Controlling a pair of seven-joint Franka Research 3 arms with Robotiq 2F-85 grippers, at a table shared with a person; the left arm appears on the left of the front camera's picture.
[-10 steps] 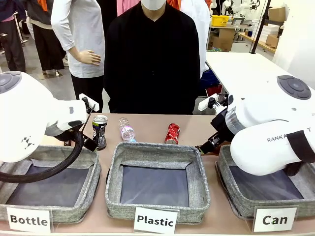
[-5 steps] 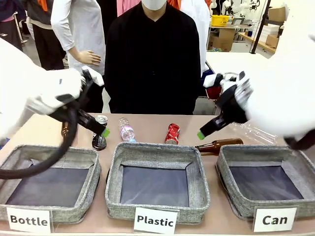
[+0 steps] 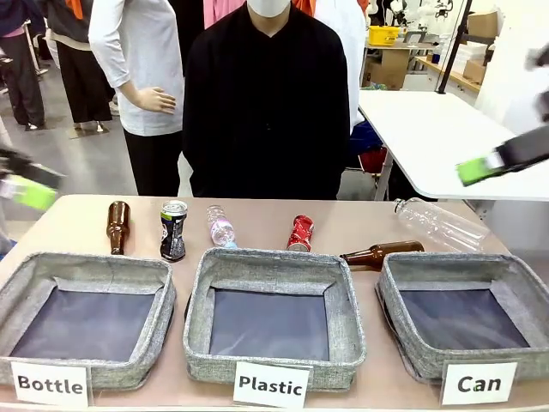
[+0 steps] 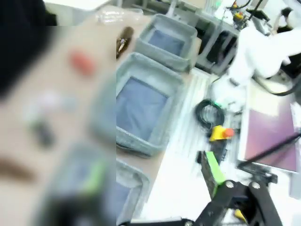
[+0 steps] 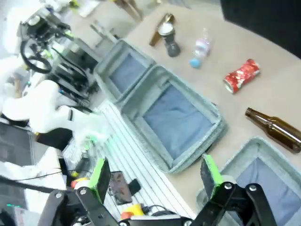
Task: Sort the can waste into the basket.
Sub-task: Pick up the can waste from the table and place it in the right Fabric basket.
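- Two cans sit on the surface [image 3: 69, 223], both beyond the baskets. The black-and-silver can [image 3: 173, 230] stands upright, and the red crushed can [image 3: 301, 233] lies just behind the Plastic basket [image 3: 266, 262].
- I see the Can basket [image 3: 463, 268] at far right, well apart from both cans, its dark lining showing.
- Left fingers [image 4: 212, 170] are spread apart, though blurred.
- Right fingers [image 5: 210, 172] are spread wide, high above the baskets.

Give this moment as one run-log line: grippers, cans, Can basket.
left gripper: open, empty | right gripper: open, empty | black can: upright on table | red can: lying on table | Can basket: empty
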